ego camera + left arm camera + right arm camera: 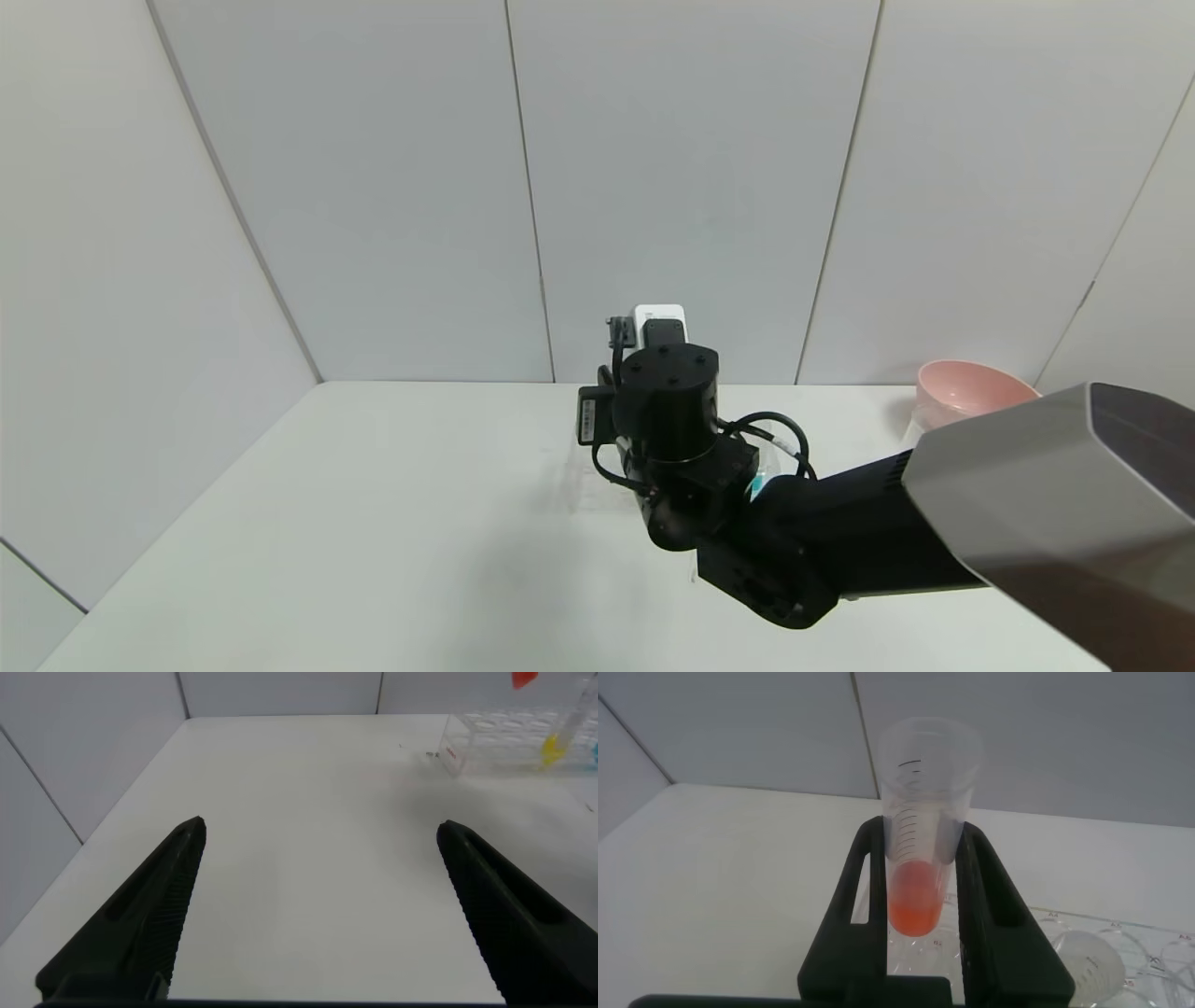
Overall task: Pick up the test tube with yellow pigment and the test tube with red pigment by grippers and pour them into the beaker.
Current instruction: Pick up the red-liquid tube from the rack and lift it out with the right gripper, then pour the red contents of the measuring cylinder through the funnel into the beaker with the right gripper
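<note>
My right gripper (924,833) is shut on the test tube with red pigment (915,896) and holds it upright just above the clear tube rack (1130,938). In the head view the right arm's wrist (667,401) hides the tube and most of the rack (593,485). My left gripper (320,826) is open and empty, high over bare table, well short of the rack (495,742). The test tube with yellow pigment (558,747) stands in the rack. A bit of the red liquid (523,679) shows above the rack. The beaker is not in view.
A pink funnel (971,387) stands at the table's back right. A tube with blue liquid (756,485) peeks out beside the right arm. Another tube's open top (1092,963) shows in the rack. White walls close the table at the back and left.
</note>
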Controlling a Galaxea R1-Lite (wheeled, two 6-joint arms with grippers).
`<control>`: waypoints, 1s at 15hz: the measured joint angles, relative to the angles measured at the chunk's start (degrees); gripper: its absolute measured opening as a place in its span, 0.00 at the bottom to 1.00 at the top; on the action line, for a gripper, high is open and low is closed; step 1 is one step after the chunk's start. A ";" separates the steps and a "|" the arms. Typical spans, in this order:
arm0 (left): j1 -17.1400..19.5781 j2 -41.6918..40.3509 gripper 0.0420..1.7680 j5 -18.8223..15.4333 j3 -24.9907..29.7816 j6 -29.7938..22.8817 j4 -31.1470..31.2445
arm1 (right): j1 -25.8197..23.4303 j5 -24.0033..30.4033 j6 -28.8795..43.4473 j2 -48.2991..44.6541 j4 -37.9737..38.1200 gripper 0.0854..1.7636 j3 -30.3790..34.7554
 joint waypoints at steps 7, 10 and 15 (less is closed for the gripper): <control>0.00 0.00 1.00 0.00 0.00 0.00 0.00 | -8.77 -0.32 -3.90 -14.52 -0.87 0.24 14.92; 0.00 0.00 1.00 0.00 0.00 0.00 0.00 | -17.24 -0.38 -5.01 -22.02 -1.23 0.24 23.43; 0.00 0.00 1.00 0.00 0.00 0.00 0.00 | -35.49 9.62 -10.81 -31.23 -8.23 0.24 34.90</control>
